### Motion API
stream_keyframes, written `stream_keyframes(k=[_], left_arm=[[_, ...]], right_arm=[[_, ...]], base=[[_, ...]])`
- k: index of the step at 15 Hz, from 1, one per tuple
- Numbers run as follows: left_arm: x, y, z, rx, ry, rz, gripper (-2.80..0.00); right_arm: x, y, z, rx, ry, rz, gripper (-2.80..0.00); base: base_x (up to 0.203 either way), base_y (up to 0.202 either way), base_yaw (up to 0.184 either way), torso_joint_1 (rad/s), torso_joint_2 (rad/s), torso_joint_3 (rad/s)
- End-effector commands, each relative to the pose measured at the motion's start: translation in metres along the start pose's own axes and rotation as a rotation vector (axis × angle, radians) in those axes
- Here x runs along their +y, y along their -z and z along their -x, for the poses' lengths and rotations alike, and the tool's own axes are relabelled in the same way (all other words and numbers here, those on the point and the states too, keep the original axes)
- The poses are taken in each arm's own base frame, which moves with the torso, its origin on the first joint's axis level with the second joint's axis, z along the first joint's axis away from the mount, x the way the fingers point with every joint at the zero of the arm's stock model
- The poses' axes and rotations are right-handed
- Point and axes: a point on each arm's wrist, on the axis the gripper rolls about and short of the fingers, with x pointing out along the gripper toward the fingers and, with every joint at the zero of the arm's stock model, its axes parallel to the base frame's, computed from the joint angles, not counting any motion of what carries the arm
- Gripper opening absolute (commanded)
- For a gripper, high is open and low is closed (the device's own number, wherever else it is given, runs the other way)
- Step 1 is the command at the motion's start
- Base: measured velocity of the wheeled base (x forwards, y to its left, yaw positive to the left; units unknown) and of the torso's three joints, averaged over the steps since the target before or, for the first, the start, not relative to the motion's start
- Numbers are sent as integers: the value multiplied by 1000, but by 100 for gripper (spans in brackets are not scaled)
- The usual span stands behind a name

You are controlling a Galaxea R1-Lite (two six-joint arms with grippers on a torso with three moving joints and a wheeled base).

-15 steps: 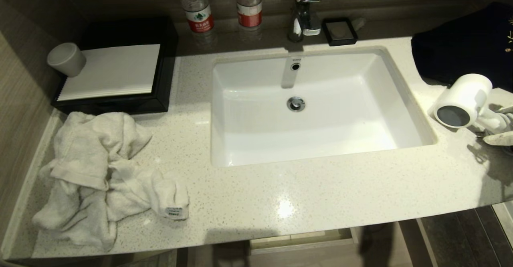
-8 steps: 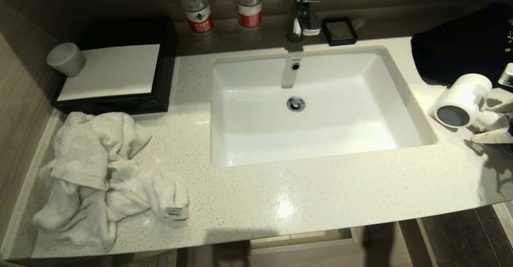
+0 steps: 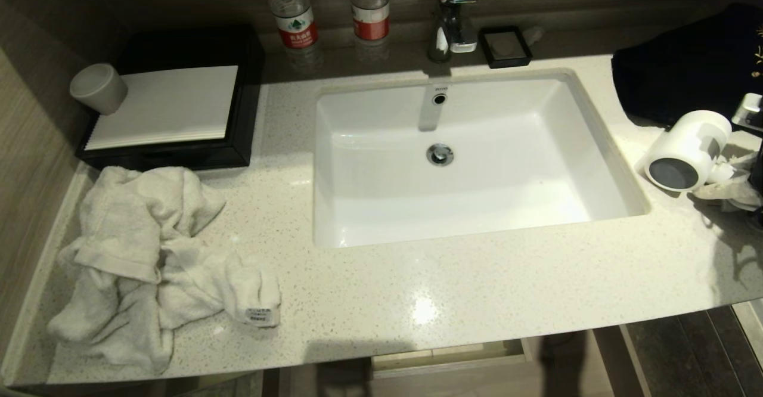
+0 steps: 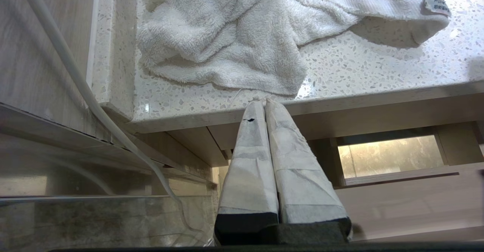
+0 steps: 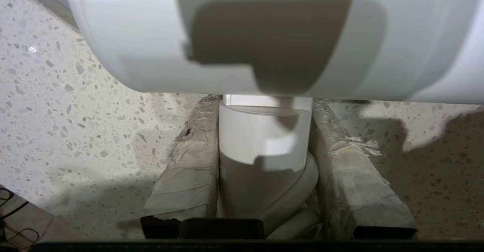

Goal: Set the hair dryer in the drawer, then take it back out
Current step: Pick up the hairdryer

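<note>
The white hair dryer (image 3: 685, 146) lies on the speckled counter to the right of the sink, its dark grey round end facing the front. My right gripper (image 3: 732, 183) reaches in from the right edge, and its taped fingers (image 5: 189, 168) press both sides of the white handle (image 5: 264, 138) just below the barrel (image 5: 264, 36). The white cord curls beside the handle inside the grip. A strip of the light wood drawer (image 3: 450, 358) shows under the counter's front edge. My left gripper (image 4: 261, 102) hangs shut below the counter edge by the towel, holding nothing.
A white sink (image 3: 471, 158) fills the middle of the counter. A crumpled white towel (image 3: 149, 260) lies front left, with a black tray box (image 3: 179, 99) and a cup (image 3: 98, 87) behind it. Two bottles, a faucet (image 3: 453, 15) and a dark bag (image 3: 691, 69) line the back.
My right gripper moved in along the handle toward the barrel and its fingers closed from wide apart onto the handle. The hair dryer hardly moved.
</note>
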Motion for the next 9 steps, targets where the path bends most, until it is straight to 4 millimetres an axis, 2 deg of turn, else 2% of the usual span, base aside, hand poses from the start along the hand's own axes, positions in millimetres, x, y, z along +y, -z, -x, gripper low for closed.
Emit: stream_keyframes(k=[1,5,9], left_arm=[[0,0,0,0,0,0,-280],[0,0,0,1,0,0,-280],[0,0,0,-1,0,1,-280]], right_arm=[[3,-2,4,-5,1,6,-280],[11,-11,18,-17,28,-61,-280],[28,-32,47,-53,85,-172,-280]], base=[[0,0,0,0,0,0],[0,0,0,0,0,0],[0,0,0,0,0,0]])
